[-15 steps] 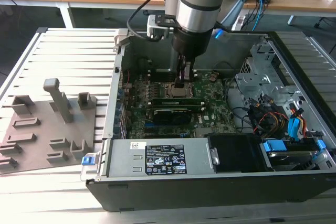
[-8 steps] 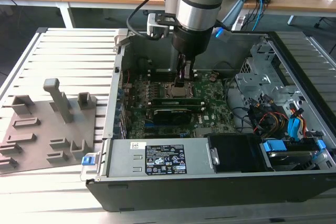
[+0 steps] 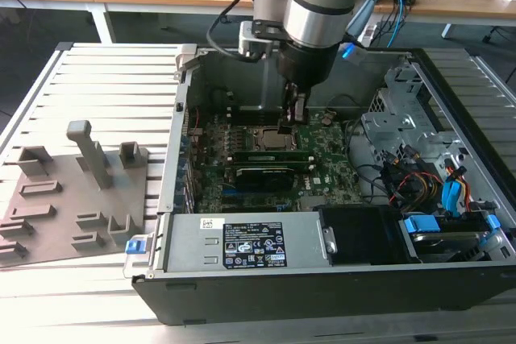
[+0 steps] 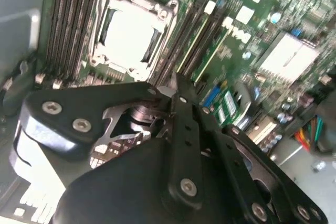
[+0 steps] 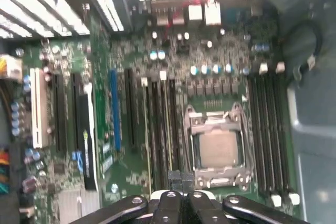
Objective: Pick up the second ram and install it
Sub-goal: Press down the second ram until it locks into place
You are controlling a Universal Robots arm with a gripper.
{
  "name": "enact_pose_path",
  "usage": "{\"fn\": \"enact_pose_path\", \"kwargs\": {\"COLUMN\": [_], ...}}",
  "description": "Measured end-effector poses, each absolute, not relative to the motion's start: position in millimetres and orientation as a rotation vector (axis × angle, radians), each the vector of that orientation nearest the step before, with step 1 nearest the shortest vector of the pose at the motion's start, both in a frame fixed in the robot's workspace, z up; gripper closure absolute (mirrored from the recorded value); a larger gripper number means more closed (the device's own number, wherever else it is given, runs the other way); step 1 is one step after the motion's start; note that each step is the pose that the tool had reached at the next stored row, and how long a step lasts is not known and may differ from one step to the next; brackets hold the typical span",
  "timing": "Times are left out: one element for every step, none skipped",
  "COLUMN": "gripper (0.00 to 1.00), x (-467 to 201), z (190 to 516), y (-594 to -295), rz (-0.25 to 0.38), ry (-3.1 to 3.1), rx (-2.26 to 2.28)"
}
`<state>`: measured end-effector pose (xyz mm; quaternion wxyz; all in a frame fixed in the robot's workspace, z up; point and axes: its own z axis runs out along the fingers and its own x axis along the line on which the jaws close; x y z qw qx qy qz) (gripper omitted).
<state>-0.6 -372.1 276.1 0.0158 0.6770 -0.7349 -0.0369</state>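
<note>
Apparently well along: gripper (image 3: 293,115) inside the computer case (image 3: 322,279), jaws closed with nothing visibly held; second ram (image 3: 270,155) seated just beside the processor socket (image 5: 218,148) (full seating unconfirmable).

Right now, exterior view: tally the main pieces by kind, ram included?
computer case: 1
motherboard: 1
CPU socket: 1
green ram sticks seated in slots: 2
grey fixture plate: 1
claw: 1
Total: 7
</note>
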Motion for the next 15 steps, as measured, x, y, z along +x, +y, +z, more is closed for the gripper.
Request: {"fn": "enact_pose_path", "kwargs": {"gripper": [0.89,0.89,0.89,0.89,0.89,0.89,0.89,0.89,0.89,0.89,0.89,0.89,0.89,0.89,0.89], "x": [3,7,12,17,21,24,27,27,27,27,27,27,27,27,27], "z": [274,272,268,264,260,255,248,244,242,236,233,231,229,228,235], "y": [-372,-372,-372,-372,-372,-372,-372,-372,-372,-372,-372,-372,-372,-372,-372], "rz": [-0.115,-0.116,-0.116,-0.116,-0.116,-0.116,-0.115,-0.115,-0.115,-0.115,-0.115,-0.114,-0.114,-0.115,-0.114], "ry": [-2.286,-2.285,-2.285,-2.285,-2.284,-2.278,-2.273,-2.271,-2.269,-2.265,-2.263,-2.261,-2.259,-2.260,-2.261], "rx": [2.105,2.106,2.105,2.105,2.107,2.113,2.118,2.120,2.122,2.126,2.128,2.129,2.130,2.130,2.132]}}
